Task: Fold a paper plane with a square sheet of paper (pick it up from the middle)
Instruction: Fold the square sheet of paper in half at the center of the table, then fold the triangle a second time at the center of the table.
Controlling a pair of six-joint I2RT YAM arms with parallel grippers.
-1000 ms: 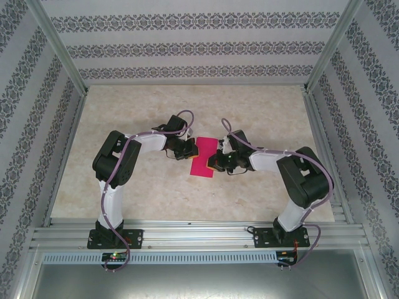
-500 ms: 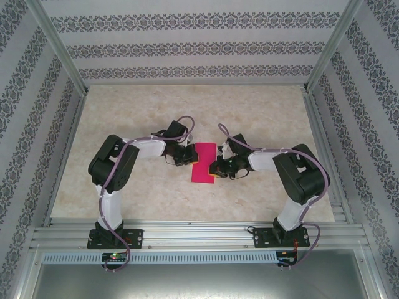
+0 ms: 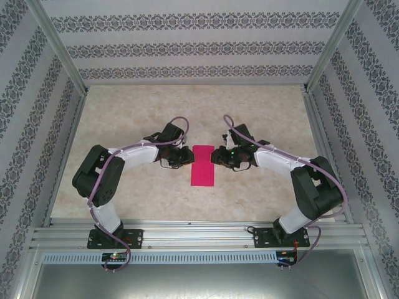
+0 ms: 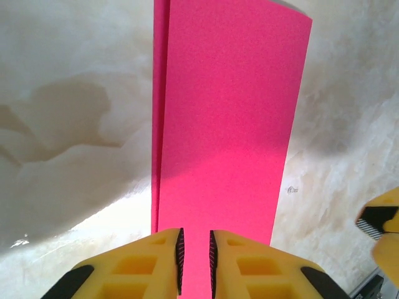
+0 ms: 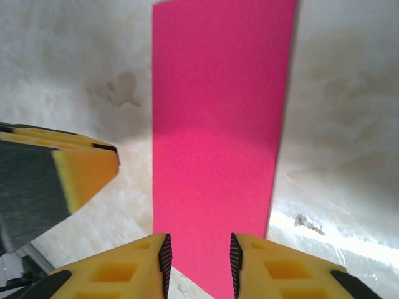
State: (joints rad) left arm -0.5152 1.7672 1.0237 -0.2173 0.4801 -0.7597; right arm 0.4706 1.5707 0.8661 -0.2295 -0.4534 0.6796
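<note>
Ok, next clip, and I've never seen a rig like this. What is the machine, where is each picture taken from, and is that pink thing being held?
These are two robot arms bolted side by side at the near edge of a beige marbled table. The wide picture comes from a fixed camera above and behind them. The two close-ups come from cameras on the wrists, each looking past its own yellow fingers. Between the arms lies a thin magenta-pink paper sheet, folded into a long rectangle; the left wrist view shows two layers along one edge. The left gripper and right gripper face each other across it, both with jaws slightly parted. The paper lies flat on the table, so nothing is held.
</note>
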